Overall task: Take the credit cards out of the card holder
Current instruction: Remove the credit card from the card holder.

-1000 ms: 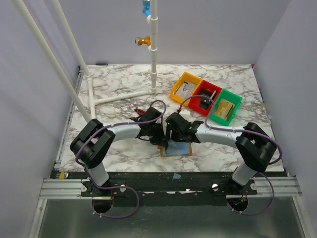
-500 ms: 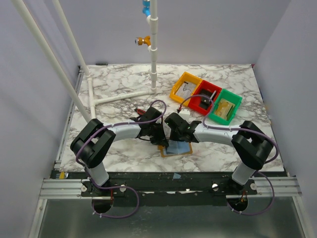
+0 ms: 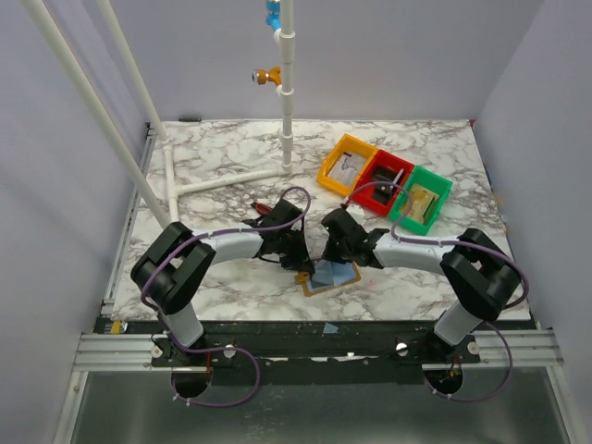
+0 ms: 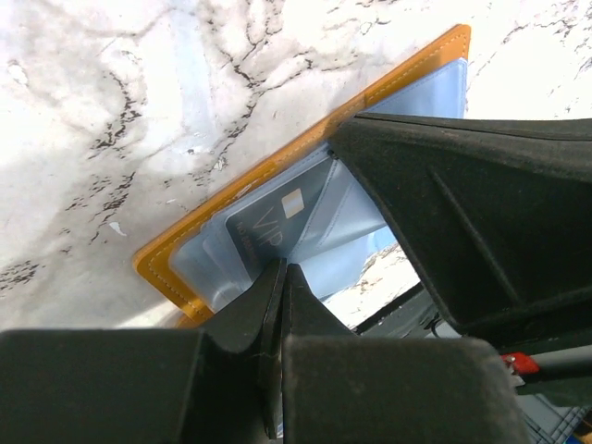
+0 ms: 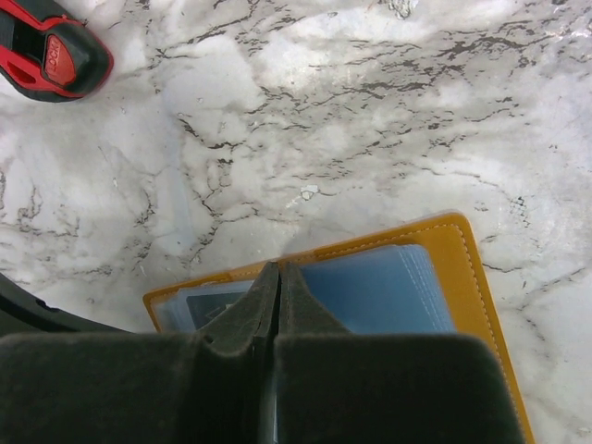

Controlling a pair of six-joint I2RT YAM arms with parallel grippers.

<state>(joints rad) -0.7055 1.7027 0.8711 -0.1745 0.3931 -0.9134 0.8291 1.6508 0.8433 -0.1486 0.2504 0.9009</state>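
The card holder (image 3: 344, 277) lies open on the marble table near the front edge, its mustard-brown border (image 4: 277, 166) framing grey-blue sleeves (image 5: 379, 289). One dark grey credit card (image 4: 275, 220) marked VIP sits in the sleeves on one half; its edge also shows in the right wrist view as a dark card (image 5: 205, 310). My left gripper (image 4: 280, 268) is shut, tips down on the sleeves beside that card. My right gripper (image 5: 277, 268) is shut at the holder's middle fold. Whether either pinches a sleeve does not show. In the top view the left gripper (image 3: 302, 264) and right gripper (image 3: 335, 259) stand close together over the holder.
A red-and-black utility knife (image 5: 51, 55) lies just beyond the holder. Orange (image 3: 344, 165), red (image 3: 384, 180) and green (image 3: 421, 199) bins stand at the back right. A white pipe frame (image 3: 222, 180) rises at the back left.
My right gripper has gone from open to shut and shifted slightly right. The card holder has turned a little on the table. The left gripper stayed shut in place.
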